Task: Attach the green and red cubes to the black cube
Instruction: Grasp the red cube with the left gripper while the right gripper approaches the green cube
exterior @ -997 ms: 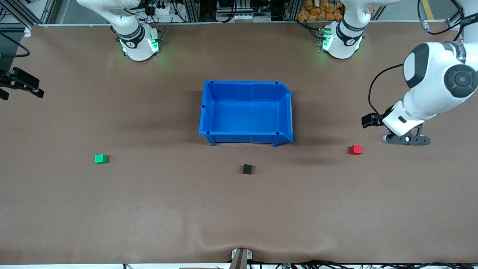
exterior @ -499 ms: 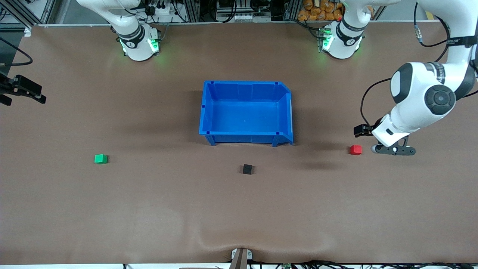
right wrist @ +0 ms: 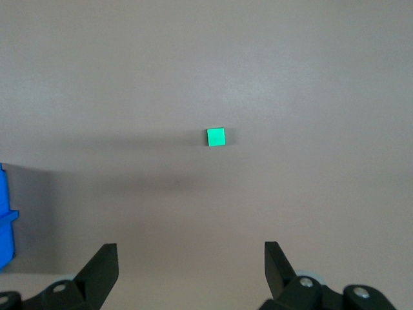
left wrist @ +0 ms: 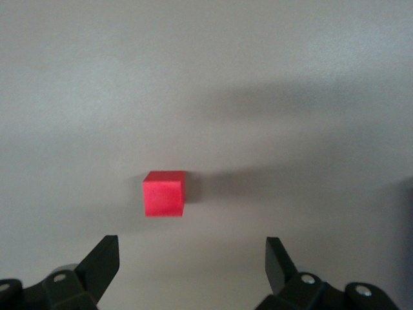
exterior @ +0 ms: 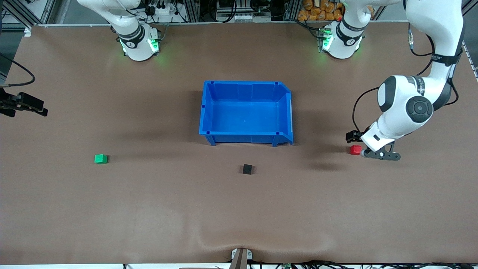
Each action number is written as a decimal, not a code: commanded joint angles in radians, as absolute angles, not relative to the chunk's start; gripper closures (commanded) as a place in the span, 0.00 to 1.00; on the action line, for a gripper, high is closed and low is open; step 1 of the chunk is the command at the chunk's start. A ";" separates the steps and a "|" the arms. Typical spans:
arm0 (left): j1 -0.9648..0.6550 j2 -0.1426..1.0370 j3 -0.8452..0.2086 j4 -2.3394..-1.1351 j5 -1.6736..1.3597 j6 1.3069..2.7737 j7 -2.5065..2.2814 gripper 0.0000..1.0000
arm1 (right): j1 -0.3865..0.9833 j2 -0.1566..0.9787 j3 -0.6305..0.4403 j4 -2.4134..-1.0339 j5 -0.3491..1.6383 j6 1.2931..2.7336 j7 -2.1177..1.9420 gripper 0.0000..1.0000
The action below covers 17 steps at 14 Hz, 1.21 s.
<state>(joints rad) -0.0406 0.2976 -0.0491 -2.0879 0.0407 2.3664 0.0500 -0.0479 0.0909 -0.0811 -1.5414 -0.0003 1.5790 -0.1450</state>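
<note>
The red cube (exterior: 355, 150) lies on the brown table toward the left arm's end. My left gripper (exterior: 380, 155) hangs well above it, open. In the left wrist view the red cube (left wrist: 164, 193) sits ahead of the open left gripper (left wrist: 191, 255), not between its fingers. The black cube (exterior: 247, 169) rests near the table's middle, nearer the front camera than the blue bin. The green cube (exterior: 100, 159) lies toward the right arm's end. My right gripper (exterior: 26, 105) hovers open over that end's edge. The right wrist view shows the green cube (right wrist: 216, 137) well ahead of the right gripper (right wrist: 190, 258).
An empty blue bin (exterior: 207, 112) stands in the middle of the table, farther from the front camera than the black cube. Its corner shows in the right wrist view (right wrist: 5, 219). A wrinkle in the table cover lies at the front edge (exterior: 239, 243).
The left arm has swung in and down toward the red cube, its gripper still well above it. The right gripper has drifted slightly at the table's end. The cubes have not moved.
</note>
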 commanded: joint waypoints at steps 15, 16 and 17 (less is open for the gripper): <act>0.025 0.457 -0.054 -2.075 0.110 2.548 0.028 0.00 | -0.066 0.195 -0.071 -1.529 0.012 1.635 -0.149 0.00; 0.022 0.465 -0.054 -2.074 0.110 2.554 0.009 0.00 | -0.067 0.204 -0.071 -1.529 0.012 1.640 -0.149 0.00; 0.021 0.468 -0.055 -2.072 0.110 2.554 0.002 0.00 | -0.069 0.207 -0.071 -1.529 0.014 1.646 -0.149 0.00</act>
